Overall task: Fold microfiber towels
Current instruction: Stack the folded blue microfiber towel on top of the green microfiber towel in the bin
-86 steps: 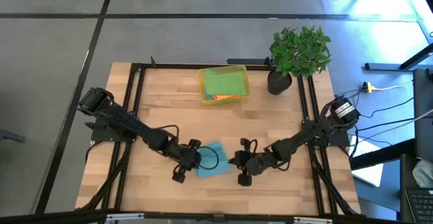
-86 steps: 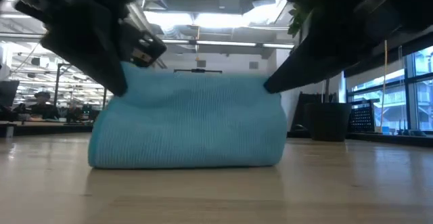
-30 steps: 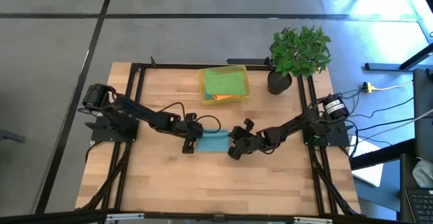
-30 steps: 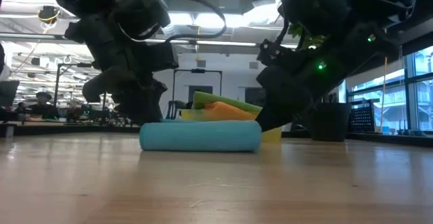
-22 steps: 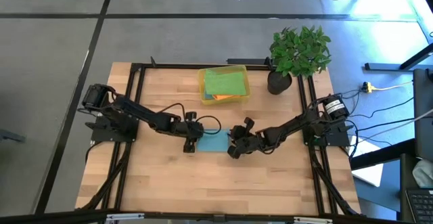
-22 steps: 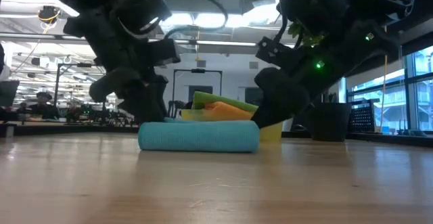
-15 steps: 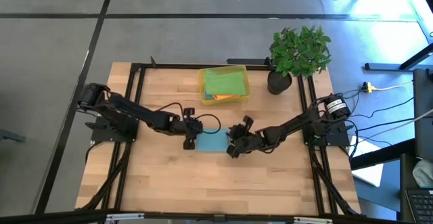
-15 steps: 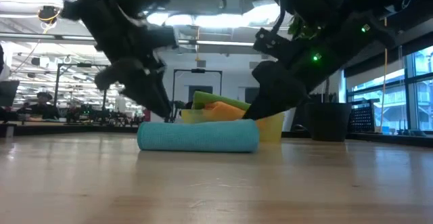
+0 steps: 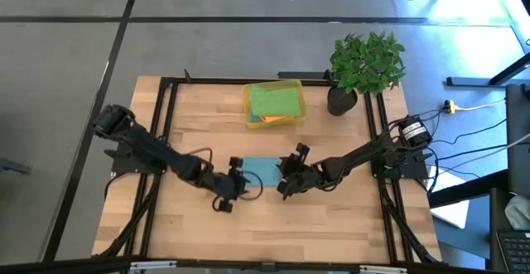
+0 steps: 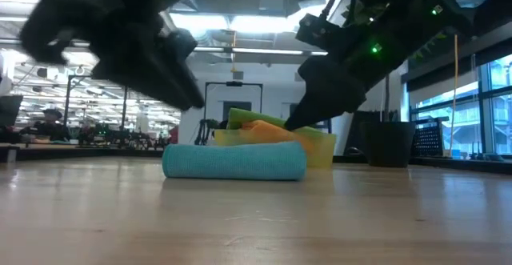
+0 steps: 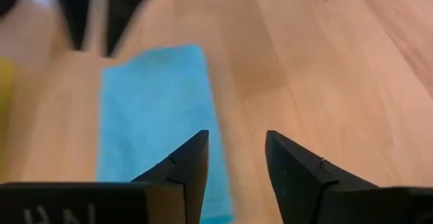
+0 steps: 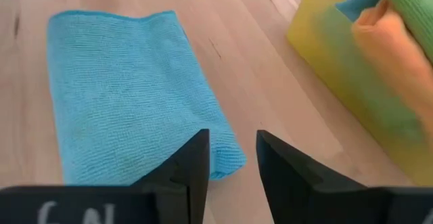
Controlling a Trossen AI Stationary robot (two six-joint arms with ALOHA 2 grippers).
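Two spread grippers, left [image 9: 229,193] & right [image 9: 284,179], flank folded teal towel [image 9: 259,171]; bin [image 9: 291,118] behind.

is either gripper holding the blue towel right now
No: the folded blue towel lies flat on the table, and both the left gripper and right gripper are open and empty.

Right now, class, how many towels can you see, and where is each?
4: a blue towel folded on the table; green, orange and blue ones in the bin. More may be hidden underneath.
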